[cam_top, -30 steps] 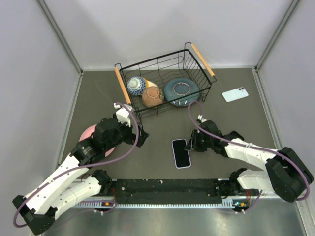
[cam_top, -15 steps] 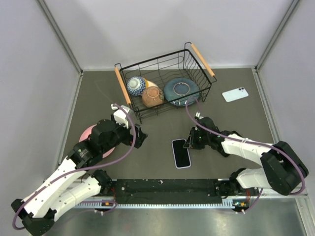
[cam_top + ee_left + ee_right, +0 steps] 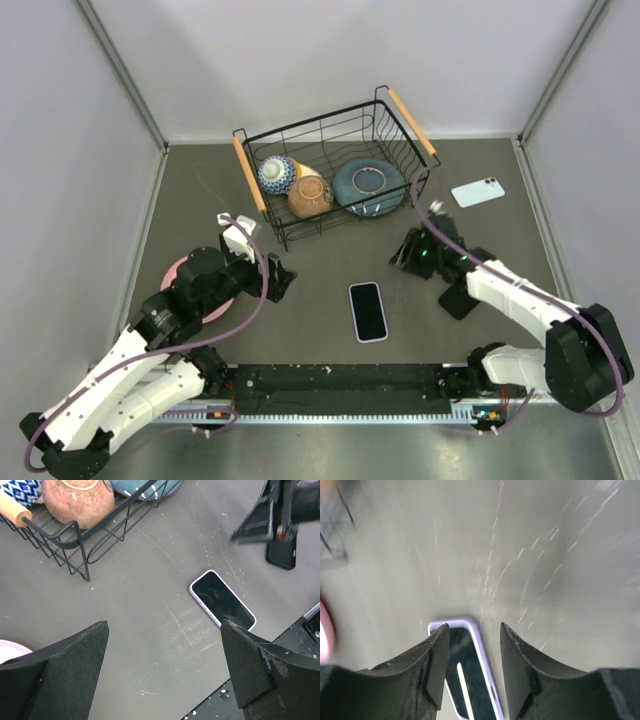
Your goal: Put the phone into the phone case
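Note:
The phone point(image 3: 368, 312), black glossy screen up, lies inside the pale lavender phone case point(image 3: 368, 287), whose rim shows all round it, on the grey table in front of the arms. It also shows in the left wrist view point(image 3: 221, 600) and, blurred, in the right wrist view point(image 3: 467, 672). My right gripper point(image 3: 406, 250) is open and empty, up and to the right of the phone and apart from it. In its own view point(image 3: 474, 627) the case rim point(image 3: 481, 652) lies below the fingers. My left gripper point(image 3: 279, 278) is wide open and empty, left of the phone point(image 3: 164, 630).
A black wire basket point(image 3: 410, 135) with several bowls stands behind. A pale blue phone point(image 3: 477, 191) lies at the right. Another black handset point(image 3: 460, 299) lies under the right arm, also in the left wrist view point(image 3: 281, 553). A pink plate point(image 3: 182, 272) sits under the left arm.
My right gripper has drawn back from the phone's upper right edge, up and to the right. The left arm rose slightly. The phone in its case has not moved.

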Robot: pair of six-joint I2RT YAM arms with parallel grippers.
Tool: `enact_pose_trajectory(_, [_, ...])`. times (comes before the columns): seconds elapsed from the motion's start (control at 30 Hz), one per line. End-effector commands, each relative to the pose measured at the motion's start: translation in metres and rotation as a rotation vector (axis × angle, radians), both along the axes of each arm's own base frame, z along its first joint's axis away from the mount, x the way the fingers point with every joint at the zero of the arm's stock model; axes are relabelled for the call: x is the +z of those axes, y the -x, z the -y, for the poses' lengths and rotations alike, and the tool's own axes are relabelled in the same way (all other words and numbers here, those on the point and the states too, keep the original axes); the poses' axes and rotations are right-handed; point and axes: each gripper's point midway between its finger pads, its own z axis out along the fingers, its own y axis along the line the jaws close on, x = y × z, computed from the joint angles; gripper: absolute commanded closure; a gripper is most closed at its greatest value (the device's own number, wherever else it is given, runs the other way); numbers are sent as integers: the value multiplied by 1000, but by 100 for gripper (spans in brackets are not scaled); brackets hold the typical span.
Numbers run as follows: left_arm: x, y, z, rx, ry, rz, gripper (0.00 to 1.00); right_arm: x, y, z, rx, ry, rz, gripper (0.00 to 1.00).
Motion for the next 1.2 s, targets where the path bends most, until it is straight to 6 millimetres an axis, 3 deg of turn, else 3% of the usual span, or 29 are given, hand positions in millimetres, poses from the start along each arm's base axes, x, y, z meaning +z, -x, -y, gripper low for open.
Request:
enact_pose_trajectory(0.0, [26, -3, -7, 35, 45, 84, 1, 63, -65, 82, -341, 56, 164, 47])
enact_pose_trajectory(0.07, [28, -3, -10, 47, 47, 92, 1, 73, -75, 110, -429, 94, 185, 28])
enact_pose_trajectory(0.1, [30, -3, -11, 49, 54, 100, 1, 88, -88, 136, -522, 130, 225, 24])
enact_pose_trajectory(0.17, [32, -2, -11, 47, 62, 108, 1, 92, -101, 160, -582, 190, 231, 9])
enact_pose_trajectory(0.2, [34, -1, -12, 47, 67, 113, 1, 109, -115, 174, -629, 209, 264, 5])
enact_pose_trajectory(0.23, [35, -1, -12, 50, 70, 119, 1, 112, -122, 194, -674, 236, 263, 2])
enact_pose_trajectory(0.27, [36, -2, -13, 56, 74, 125, 1, 100, -132, 206, -697, 269, 224, 1])
enact_pose_trajectory(0.3, [37, -3, -16, 70, 74, 131, 1, 117, -148, 218, -729, 280, 257, 1])
enact_pose_trajectory(0.33, [38, -3, -17, 77, 75, 133, 1, 119, -156, 239, -779, 299, 248, 1])
enact_pose_trajectory(0.5, [40, -2, -21, 90, 87, 149, 1, 105, -215, 280, -917, 353, 103, 1])
enact_pose_trajectory(0.57, [39, -2, -19, 78, 84, 147, 1, 104, -228, 290, -988, 365, 60, 1])
enact_pose_trajectory(0.6, [38, -1, -18, 71, 83, 146, 1, 128, -247, 296, -1016, 358, 95, 1])
enact_pose_trajectory(0.63, [38, -1, -17, 71, 81, 143, 1, 96, -248, 298, -1020, 396, -12, 1])
enact_pose_trajectory(0.67, [38, -2, -17, 70, 79, 143, 1, 89, -254, 301, -1029, 406, -41, 1])
enact_pose_trajectory(0.7, [36, -3, -18, 76, 75, 141, 1, 106, -271, 301, -1036, 374, -5, 1])
enact_pose_trajectory(0.73, [35, -3, -18, 80, 70, 138, 1, 78, -274, 302, -1030, 383, -77, 1])
enact_pose_trajectory(0.8, [35, -4, -18, 81, 65, 138, 1, 73, -286, 301, -1033, 339, -82, 1])
enact_pose_trajectory(0.83, [35, -4, -17, 76, 64, 137, 1, 58, -288, 301, -1047, 323, -110, 2])
enact_pose_trajectory(0.97, [34, -5, -15, 68, 60, 130, 1, 29, -287, 302, -1053, 332, -167, 3])
enact_pose_trajectory(1.17, [34, -4, -16, 66, 62, 135, 1, -1, -290, 301, -1049, 339, -215, 4])
